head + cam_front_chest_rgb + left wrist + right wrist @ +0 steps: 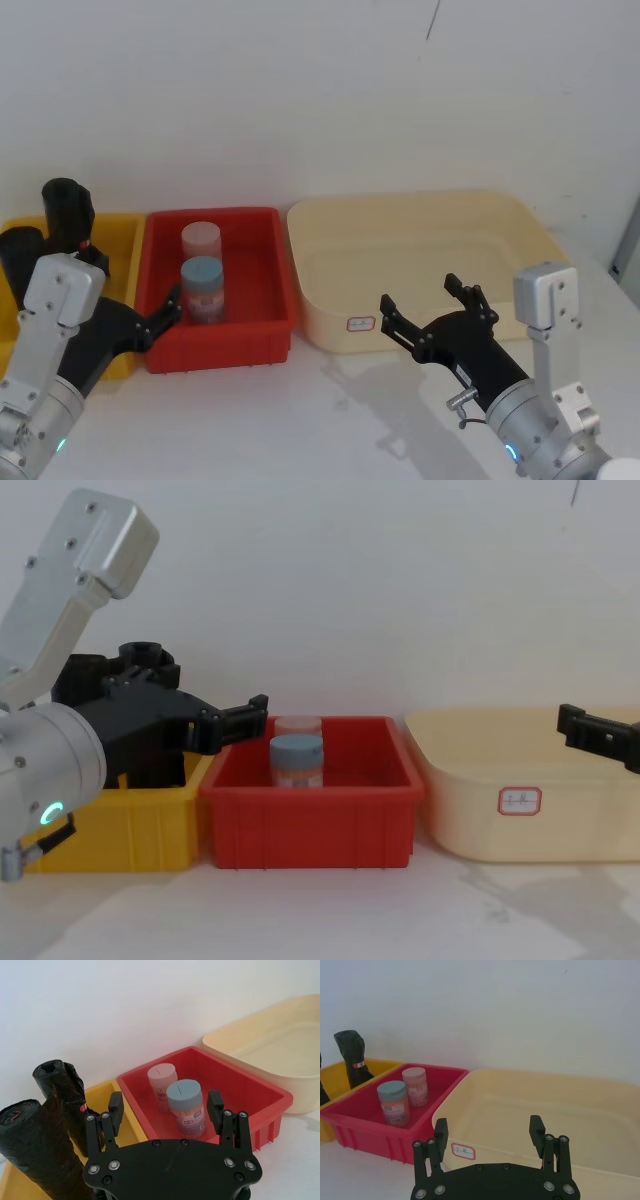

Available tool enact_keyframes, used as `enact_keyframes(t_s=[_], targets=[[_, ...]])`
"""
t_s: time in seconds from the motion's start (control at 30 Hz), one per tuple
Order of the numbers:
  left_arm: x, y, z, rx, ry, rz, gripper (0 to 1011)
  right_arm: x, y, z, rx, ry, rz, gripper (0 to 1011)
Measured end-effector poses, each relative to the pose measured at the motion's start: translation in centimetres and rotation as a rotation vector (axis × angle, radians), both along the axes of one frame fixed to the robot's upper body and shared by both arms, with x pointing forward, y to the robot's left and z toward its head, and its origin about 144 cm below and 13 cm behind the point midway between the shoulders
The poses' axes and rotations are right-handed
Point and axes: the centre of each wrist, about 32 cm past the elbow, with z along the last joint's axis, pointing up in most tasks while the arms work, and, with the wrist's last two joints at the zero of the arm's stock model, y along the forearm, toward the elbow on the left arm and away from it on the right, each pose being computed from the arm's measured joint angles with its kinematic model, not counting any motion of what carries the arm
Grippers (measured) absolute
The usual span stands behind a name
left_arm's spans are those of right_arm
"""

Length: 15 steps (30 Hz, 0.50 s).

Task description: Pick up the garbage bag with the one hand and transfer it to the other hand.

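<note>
Though untouched, garbage bag (pixel 35 1155) upright, axis vertical.

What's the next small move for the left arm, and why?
Probably swing the left gripper leftward: open, it faces the jars in the red bin, while the garbage bag stands in the yellow bin to its left. The right gripper hovers open at the cream tub.

My left gripper (pixel 165 312) hovers at my left side, fingers (pixel 116 1106) spread wide and aimed forward, with my left arm (pixel 60 590) bent up behind it. My right gripper (pixel 418 293) reaches forward on my right, angled toward my left, its fingers (pixel 536 1129) likewise parted wide.
</note>
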Motion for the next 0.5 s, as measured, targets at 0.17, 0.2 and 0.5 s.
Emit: enact_keyframes(t_s=[0.17,0.2,0.5], targets=[[0.0,0.0,0.0,0.0,0.0,0.0,1001,0.0,0.0,0.0,0.0,0.0,0.0,1001],[0.0,0.0,0.0,0.0,0.0,0.0,1001,0.0,0.0,0.0,0.0,0.0,0.0,1001],[0.0,0.0,0.0,0.0,0.0,0.0,1001,0.0,0.0,0.0,0.0,0.0,0.0,1000]])
